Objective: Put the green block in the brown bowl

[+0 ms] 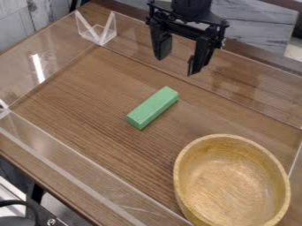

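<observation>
Item one, the small bright green rectangular block (154, 108), lies flat and diagonal on the wood-grain surface (83, 97), mid-tray, apart from item two, the wide, round, shallow light-wood bowl (232, 183), which sits empty at the near right corner. To take the block well, I judge I should come down over its middle with my fingers turned across its narrow width, not along its length, and low enough to clamp the side faces squarely. My black gripper (179, 53) hangs above and behind the block, pointing down, jaws spread wide, holding and touching nothing.
</observation>
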Available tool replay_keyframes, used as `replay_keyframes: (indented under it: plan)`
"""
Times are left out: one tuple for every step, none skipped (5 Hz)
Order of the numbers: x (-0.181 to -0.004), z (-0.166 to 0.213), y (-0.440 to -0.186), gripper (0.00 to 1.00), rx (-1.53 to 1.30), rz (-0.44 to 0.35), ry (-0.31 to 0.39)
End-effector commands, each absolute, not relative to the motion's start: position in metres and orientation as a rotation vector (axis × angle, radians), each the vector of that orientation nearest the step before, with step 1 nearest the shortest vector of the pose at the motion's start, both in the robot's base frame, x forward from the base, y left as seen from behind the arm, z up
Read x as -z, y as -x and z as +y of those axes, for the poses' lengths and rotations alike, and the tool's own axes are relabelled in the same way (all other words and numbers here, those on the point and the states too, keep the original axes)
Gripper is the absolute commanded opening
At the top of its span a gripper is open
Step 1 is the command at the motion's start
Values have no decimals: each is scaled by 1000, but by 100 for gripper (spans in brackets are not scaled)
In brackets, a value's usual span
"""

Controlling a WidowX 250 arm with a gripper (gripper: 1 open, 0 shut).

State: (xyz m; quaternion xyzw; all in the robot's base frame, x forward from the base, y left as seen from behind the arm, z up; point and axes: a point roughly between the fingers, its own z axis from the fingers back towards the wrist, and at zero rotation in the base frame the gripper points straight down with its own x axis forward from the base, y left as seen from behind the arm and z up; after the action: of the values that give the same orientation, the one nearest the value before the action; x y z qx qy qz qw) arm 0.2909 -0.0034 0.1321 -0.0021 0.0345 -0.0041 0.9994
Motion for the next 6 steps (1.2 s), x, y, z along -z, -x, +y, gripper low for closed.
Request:
replay_keyframes:
  plan:
    - [-121,7,-286,100,9,59,6]
    - [-92,26,-275,100,35,51,8]
    - [-74,40,-267,100,65,17,3]
    - [-65,41,-267,100,73,3,7]
    - [-59,42,-269,100,71,-7,12]
    - [-54,43,-270,100,70,-20,17]
